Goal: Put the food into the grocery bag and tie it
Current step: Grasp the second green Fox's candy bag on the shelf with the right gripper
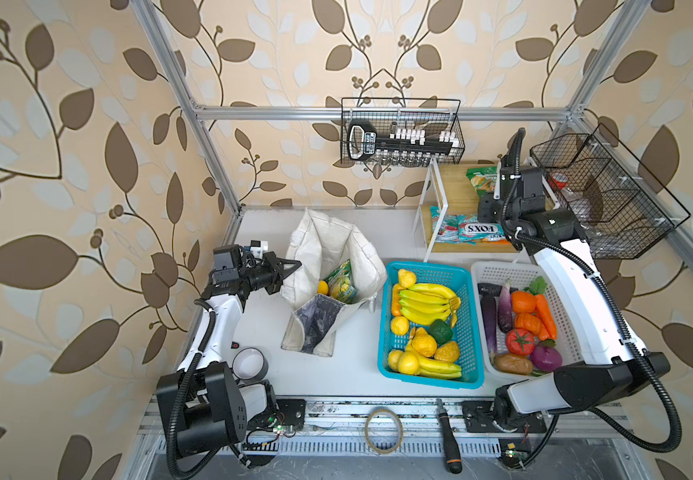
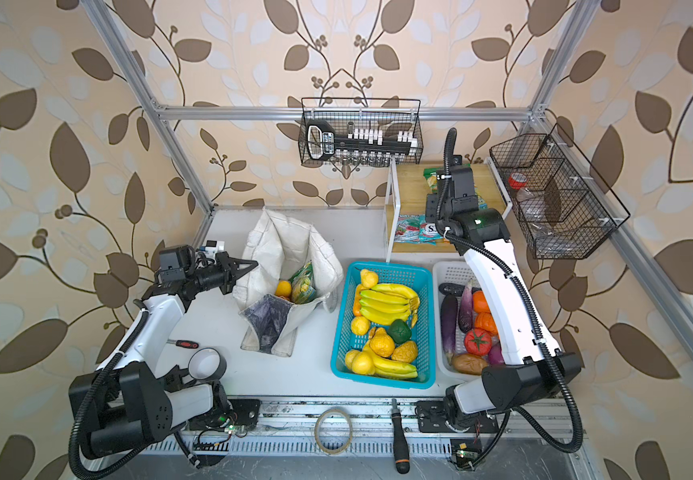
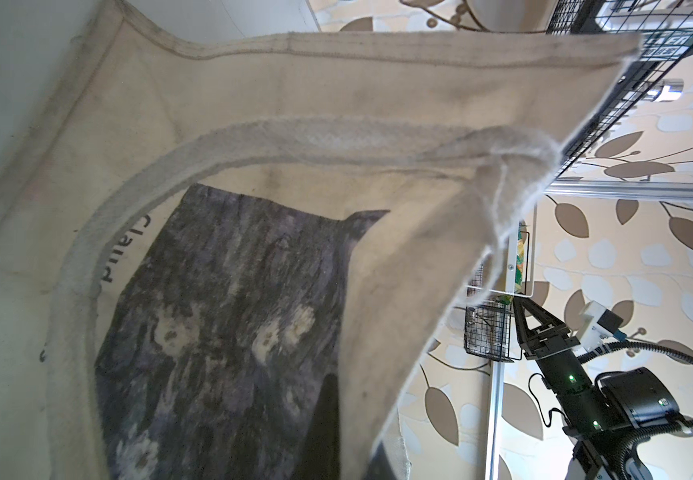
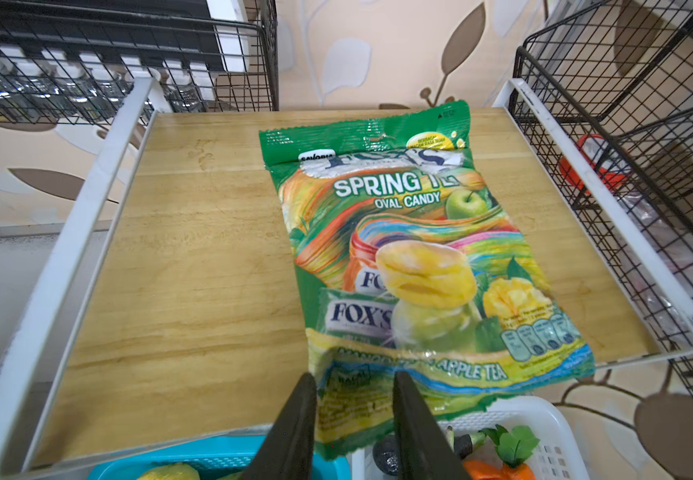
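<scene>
White arms (image 1: 222, 316), black corrugated cables (image 1: 678, 417)

The tote (image 3: 253, 83) is coarse off-white cloth, fuzzy at its edges, with a matt printed panel. The packet (image 4: 411, 232) is glossy, crinkled plastic film. The shelf (image 4: 195, 257) is matt grained wood; the wire basket (image 4: 627, 104) is black metal; the blue basket (image 1: 467, 316) is smooth plastic mesh.

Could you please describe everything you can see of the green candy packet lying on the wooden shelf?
The green candy packet is a glossy, crinkly plastic pouch, sealed, with serrated ends. It is printed with FOX'S, SPRING and OVAL CANDY, plus yellow candies, a green apple and mango. It lies flat and face up on the wooden shelf, slightly askew, with its near end overhanging the shelf edge. The right gripper has its open fingers on either side of that end; whether they touch it cannot be told.
</scene>
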`<act>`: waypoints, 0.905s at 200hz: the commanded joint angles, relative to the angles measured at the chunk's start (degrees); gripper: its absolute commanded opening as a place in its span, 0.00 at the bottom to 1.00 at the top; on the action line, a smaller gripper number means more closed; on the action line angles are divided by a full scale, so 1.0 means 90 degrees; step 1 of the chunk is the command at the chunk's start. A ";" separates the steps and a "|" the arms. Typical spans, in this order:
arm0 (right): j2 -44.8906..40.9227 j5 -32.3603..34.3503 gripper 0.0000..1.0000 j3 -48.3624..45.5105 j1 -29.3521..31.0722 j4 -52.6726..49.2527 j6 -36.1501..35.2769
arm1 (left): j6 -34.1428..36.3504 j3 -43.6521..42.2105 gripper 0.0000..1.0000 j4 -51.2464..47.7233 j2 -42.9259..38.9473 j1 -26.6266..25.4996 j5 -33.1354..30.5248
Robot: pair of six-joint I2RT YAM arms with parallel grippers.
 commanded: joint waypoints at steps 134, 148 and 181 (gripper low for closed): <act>0.0210 0.0105 0.26 -0.0425 -0.0060 0.0221 -0.0140 | -0.0023 -0.0093 0.00 0.0229 -0.0039 0.0094 0.0239; 0.0195 0.0010 0.15 -0.0403 -0.0091 0.0212 -0.0137 | -0.0026 -0.0093 0.00 0.0229 -0.0036 0.0094 0.0243; 0.0014 -0.0163 0.00 -0.0351 -0.0113 0.0240 -0.0095 | -0.0035 -0.0093 0.00 0.0229 -0.0039 0.0094 0.0244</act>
